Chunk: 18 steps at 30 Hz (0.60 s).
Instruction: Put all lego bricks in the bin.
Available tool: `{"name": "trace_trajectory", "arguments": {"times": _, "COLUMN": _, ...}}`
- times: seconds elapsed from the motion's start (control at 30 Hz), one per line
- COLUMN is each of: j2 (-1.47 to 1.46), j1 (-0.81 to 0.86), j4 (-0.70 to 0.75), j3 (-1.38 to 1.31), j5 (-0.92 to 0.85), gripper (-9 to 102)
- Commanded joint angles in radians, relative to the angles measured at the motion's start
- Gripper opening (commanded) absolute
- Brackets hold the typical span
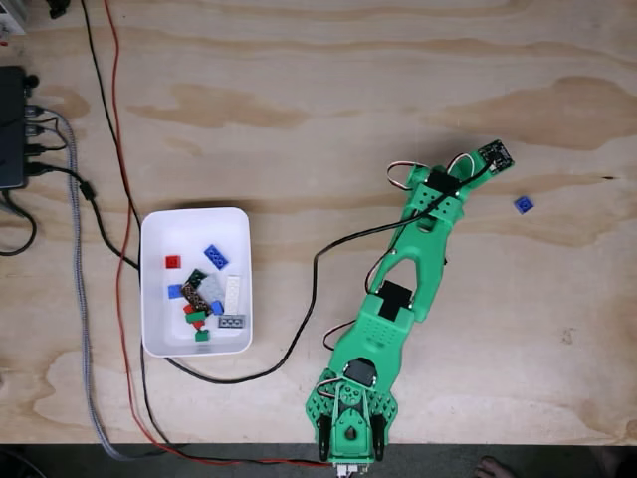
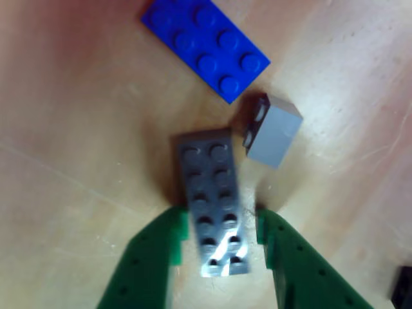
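Note:
In the other view my gripper (image 2: pixel 219 222) is open, and its green fingers (image 2: pixel 154 257) straddle the near end of a long dark grey lego brick (image 2: pixel 212 193) lying on the wood. A small light grey sloped brick (image 2: pixel 273 132) lies just beyond it to the right, and a blue plate (image 2: pixel 206 45) lies farther off. In the fixed view the green arm (image 1: pixel 423 239) reaches up and to the right. A small blue brick (image 1: pixel 524 204) lies right of its tip. The white bin (image 1: pixel 149 289) at the left holds several bricks (image 1: pixel 204 289).
A black box (image 1: pixel 12 124) with cables sits at the fixed view's left edge. Black, red and grey cables (image 1: pixel 119 199) run down past the bin's left side. The arm's base (image 1: pixel 350 428) stands at the table's front edge.

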Motion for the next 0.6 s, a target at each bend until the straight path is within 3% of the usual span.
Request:
{"name": "trace_trajectory", "arguments": {"times": 0.0, "j2": 0.109, "j1": 0.000, "j4": -0.048, "j3": 0.018, "j5": 0.015, "gripper": 0}}
{"name": "trace_trajectory", "arguments": {"times": 0.13, "j2": 0.364, "j1": -0.034, "j4": -0.057, "j3": 0.149, "j5": 0.097, "gripper": 0}}
{"name": "trace_trajectory", "arguments": {"times": 0.23, "j2": 0.630, "j1": -0.123, "j4": 0.040, "j3": 0.202, "j5": 0.202, "gripper": 0}}
{"name": "trace_trajectory", "arguments": {"times": 0.4, "j2": 0.890, "j1": -0.482, "j4": 0.210, "j3": 0.186, "j5": 0.405, "gripper": 0}}
{"name": "trace_trajectory", "arguments": {"times": 0.57, "j2": 0.808, "j1": -0.908, "j4": 0.365, "j3": 0.101, "j5": 0.505, "gripper": 0}}
